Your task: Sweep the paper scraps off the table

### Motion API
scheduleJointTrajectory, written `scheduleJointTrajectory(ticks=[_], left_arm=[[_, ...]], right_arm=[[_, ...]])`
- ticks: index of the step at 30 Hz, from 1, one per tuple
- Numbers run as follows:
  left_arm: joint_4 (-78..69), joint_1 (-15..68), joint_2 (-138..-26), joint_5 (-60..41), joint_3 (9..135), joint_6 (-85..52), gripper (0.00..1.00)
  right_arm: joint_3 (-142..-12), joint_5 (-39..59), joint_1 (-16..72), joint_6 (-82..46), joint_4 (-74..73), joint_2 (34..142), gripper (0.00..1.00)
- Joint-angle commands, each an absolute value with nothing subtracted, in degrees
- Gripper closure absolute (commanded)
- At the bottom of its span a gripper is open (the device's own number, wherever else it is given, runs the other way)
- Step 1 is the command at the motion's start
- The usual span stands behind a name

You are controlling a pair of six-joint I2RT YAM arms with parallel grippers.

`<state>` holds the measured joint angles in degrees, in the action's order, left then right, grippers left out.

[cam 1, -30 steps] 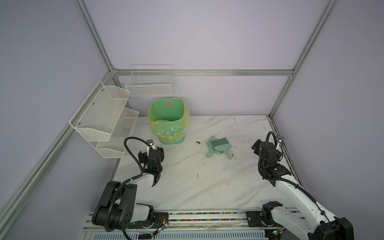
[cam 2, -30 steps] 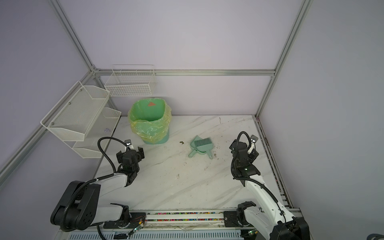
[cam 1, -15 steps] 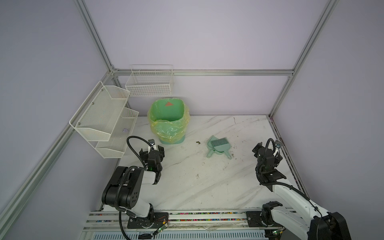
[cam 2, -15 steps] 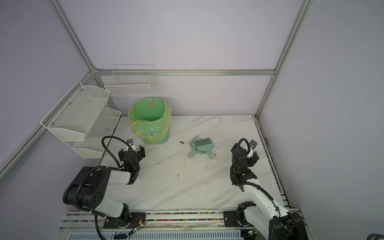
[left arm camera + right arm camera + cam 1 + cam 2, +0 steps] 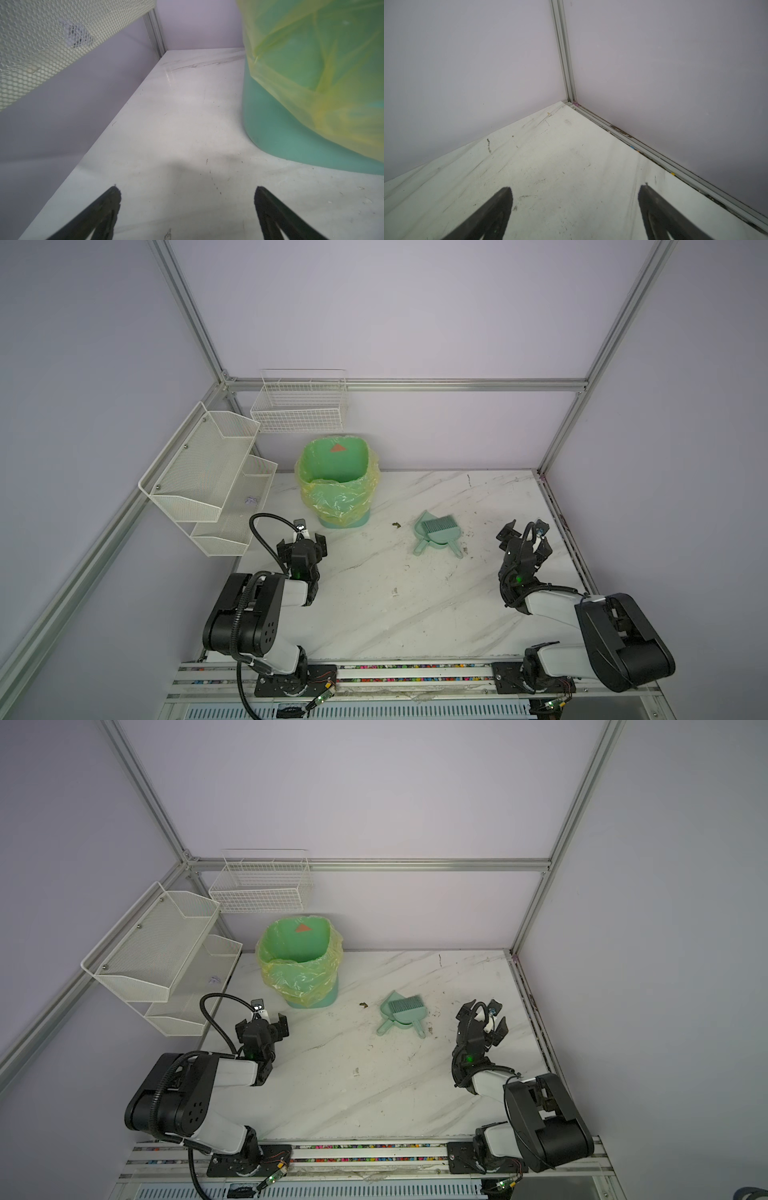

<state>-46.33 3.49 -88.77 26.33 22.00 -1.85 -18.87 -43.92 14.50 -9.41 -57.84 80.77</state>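
Left wrist view: fingers (image 5: 108,205) of the left gripper (image 5: 187,193) spread wide, nothing between them, low over bare table (image 5: 187,124) just beside the bin (image 5: 291,135). Right wrist view: same wide, empty stance for the right gripper (image 5: 575,191), aimed at the far corner. Outward, in both top views: dustpan (image 5: 440,537) with brush (image 5: 439,526) nested in it, lying mid-table between the two arms, touched by neither. One small brown scrap visible on the white top, just right of the bin; also a few tiny blue and yellow bits (image 5: 632,147) down in the edge rail (image 5: 664,162), too small to identify. Judged near the end, or at a final check. Scan corners and rail edges before calling it finished. For any leftover, grasp one handle per gripper, keep the pan lip flat on the table, stroke short and toward the pan, then tip over the bin's open mouth, clear of the loose liner (image 5: 322,52).
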Motion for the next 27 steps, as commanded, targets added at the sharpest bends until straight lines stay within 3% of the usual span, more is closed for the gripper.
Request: scheduleJointTrajectory(ticks=[1, 4, 10, 14, 17, 21, 23, 25, 27], left_arm=[[-52.28, 3.41, -86.69, 22.35, 19.88, -2.96, 0.0], [-75.68, 5.13, -93.18, 21.53, 13.77, 3.97, 0.0], [-63.15, 5.05, -91.26, 23.88, 18.28, 1.5, 0.0], [-62.92, 4.83, -91.41, 23.6, 18.61, 1.32, 0.0], [-62.66, 4.53, -91.38, 23.15, 18.71, 1.24, 0.0], [-58.93, 3.2, -90.93, 21.0, 20.15, -0.02, 0.0], [-57.28, 2.19, -90.64, 19.54, 20.65, -0.73, 0.0], [-56.91, 1.77, -90.65, 18.6, 20.89, -0.97, 0.0], [-56.77, 1.68, -90.62, 18.44, 20.91, -0.97, 0.0]], right_arm=[[-18.25, -45.32, 14.36, -5.61, -71.61, 84.92, 0.03], [-17.77, -44.45, 14.31, -5.4, -76.32, 87.31, 0.03], [-18.38, -43.8, 14.25, -2.54, -83.1, 92.29, 0.03], [-17.75, -44.07, 14.1, 3.71, -98.07, 100.58, 0.03], [-18.54, -37.03, 13.95, 1.19, -90.25, 98.31, 0.03], [-18.7, -27.46, 13.78, 4.5, -92.05, 101.29, 0.03], [-19.24, -28.64, 13.77, 8.9, -101.47, 107.17, 0.03], [-20.64, -27.31, 13.4, 4.2, -90.34, 103.09, 0.03], [-23.33, -26.89, 11.87, 4.6, -88.82, 104.66, 0.03]])
